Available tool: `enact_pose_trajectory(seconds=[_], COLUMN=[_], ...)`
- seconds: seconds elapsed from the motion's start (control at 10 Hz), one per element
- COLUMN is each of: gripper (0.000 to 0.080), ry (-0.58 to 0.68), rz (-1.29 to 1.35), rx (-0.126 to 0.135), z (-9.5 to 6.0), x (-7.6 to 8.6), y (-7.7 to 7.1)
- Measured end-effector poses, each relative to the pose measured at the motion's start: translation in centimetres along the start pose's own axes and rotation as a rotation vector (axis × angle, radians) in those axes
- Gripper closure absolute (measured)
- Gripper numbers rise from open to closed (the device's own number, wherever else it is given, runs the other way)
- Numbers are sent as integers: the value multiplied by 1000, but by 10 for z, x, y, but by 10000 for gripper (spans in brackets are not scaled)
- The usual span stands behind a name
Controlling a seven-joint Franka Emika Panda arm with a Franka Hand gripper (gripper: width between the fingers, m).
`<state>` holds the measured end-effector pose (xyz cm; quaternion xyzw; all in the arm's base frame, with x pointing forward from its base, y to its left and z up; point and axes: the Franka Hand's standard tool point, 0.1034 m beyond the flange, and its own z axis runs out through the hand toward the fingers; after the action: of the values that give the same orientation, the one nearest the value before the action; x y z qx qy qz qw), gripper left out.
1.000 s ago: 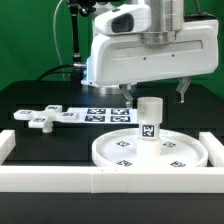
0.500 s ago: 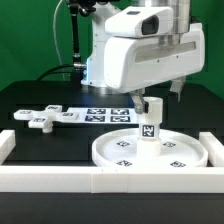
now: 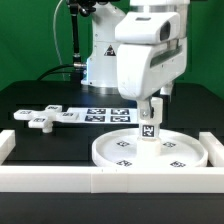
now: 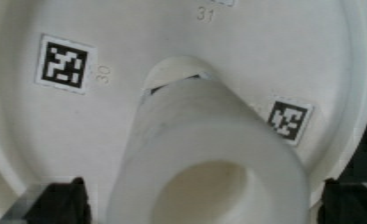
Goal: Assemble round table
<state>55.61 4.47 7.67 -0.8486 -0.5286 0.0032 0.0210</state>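
1. Leg [image 3: 149, 128] stands upright on the round disc [image 3: 98, 152], a little toward twelve o'clock from the disc's centre in the exterior view, with a square tag facing the camera.
2. End effector [image 3: 151, 106] hangs directly over the leg's top. From this side the arm's white body hides how the fingers stand.
3. The wrist view settles it: the end effector [image 4: 206, 200] is apart, with one dark fingertip [image 4: 64, 200] on each side of the leg [image 4: 206, 130] and not clamped on it.
4. That view alone shows the leg's hollow top, with the disc [image 4: 55, 140] and two of its tags beneath.
5. Only the exterior view shows the wider worktop [image 3: 25, 100]. The cross-shaped foot [image 3: 45, 118] lies flat at about nine o'clock from the disc, well apart from it. The marker board [image 3: 108, 113] lies at about eleven o'clock, and the white border rail [image 3: 100, 182] at six o'clock.
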Motion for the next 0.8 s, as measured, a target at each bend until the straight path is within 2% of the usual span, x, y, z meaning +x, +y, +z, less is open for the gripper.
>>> enact_pose_trajectory(seconds=[0.1,0.2,0.8], gripper=[150,150,150], ry=[-7,-13,-50], rz=[-101,-173,-516], rx=[-15,-19,-22], z=[-1,-1,0], x=[-1,-1,-6], y=[0,1,3])
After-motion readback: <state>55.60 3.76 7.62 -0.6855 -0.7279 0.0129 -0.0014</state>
